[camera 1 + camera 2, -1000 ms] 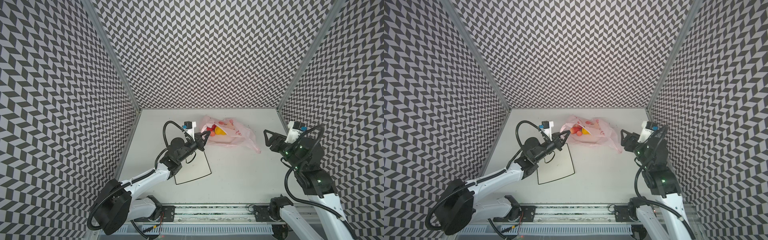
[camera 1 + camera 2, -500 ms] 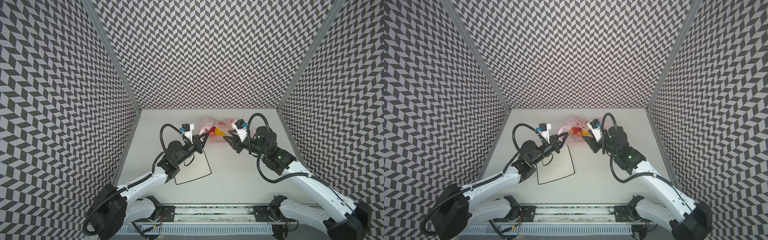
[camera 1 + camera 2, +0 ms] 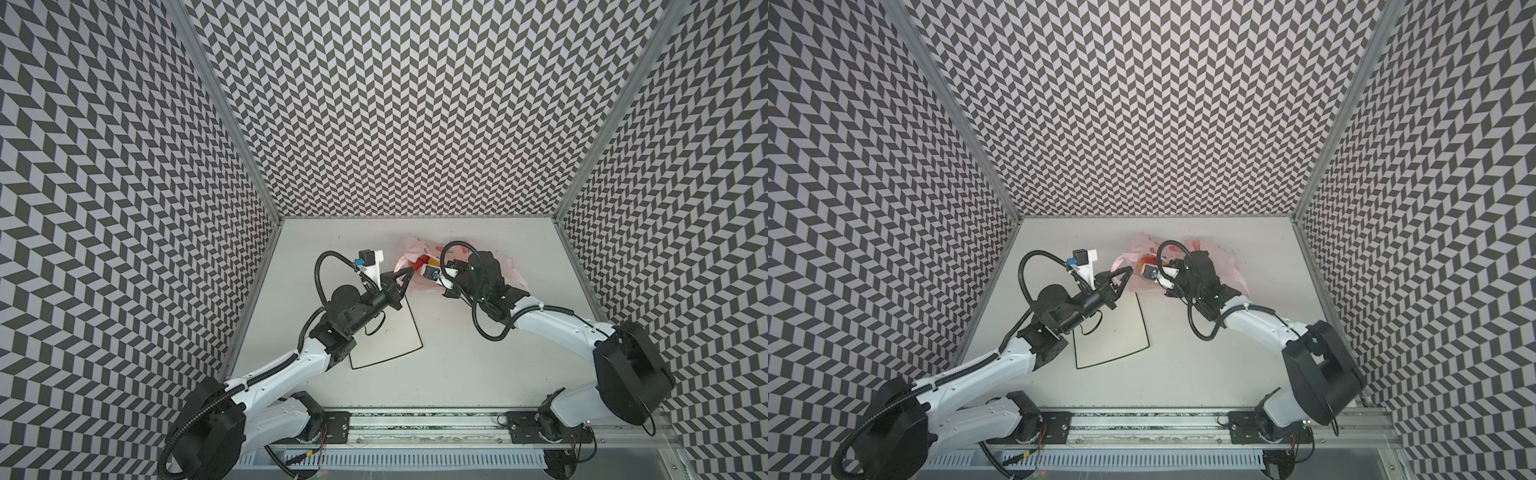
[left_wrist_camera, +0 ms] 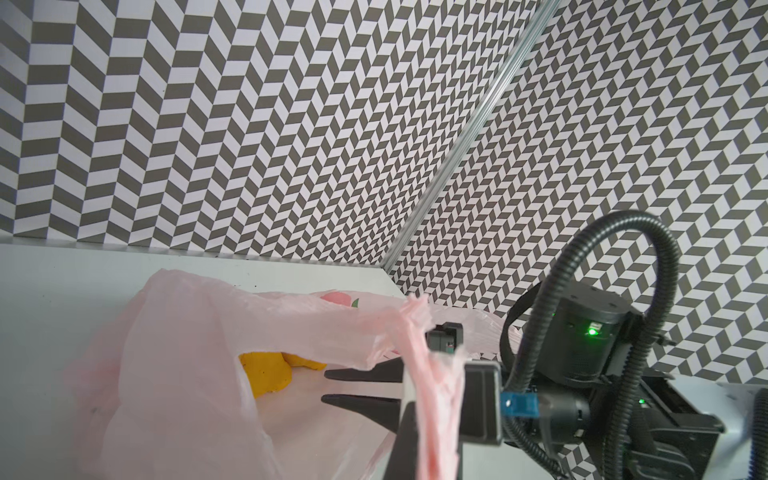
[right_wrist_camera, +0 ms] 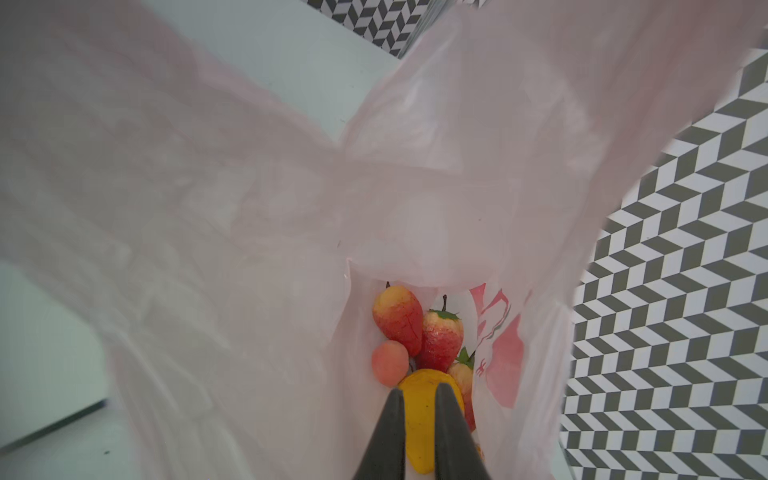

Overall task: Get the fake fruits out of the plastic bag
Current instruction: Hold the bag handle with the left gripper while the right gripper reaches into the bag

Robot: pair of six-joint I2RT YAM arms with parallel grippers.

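- Currently a thin, translucent pale pink plastic bag (image 3: 514,269) (image 3: 1227,257) lies crumpled on the pale grey table (image 3: 457,365) near the back wall, seen in both top views.
- The left gripper (image 4: 436,399) is clamped on a twisted handle of the bag, with that edge raised and the mouth gaping.
- The right gripper (image 5: 420,395) reaches into the mouth. Its dark fingers stand a narrow gap apart with a glossy yellow pear (image 5: 419,428) showing between them. Whether they pinch it cannot be told.
- Deeper inside, a red-yellow apple (image 5: 397,318), a red green-leafed strawberry (image 5: 440,338) and a small pink peach (image 5: 389,363) lie touching.
- A square white plate (image 3: 390,336) with a black rim sits in front of the bag, partly under the left arm.
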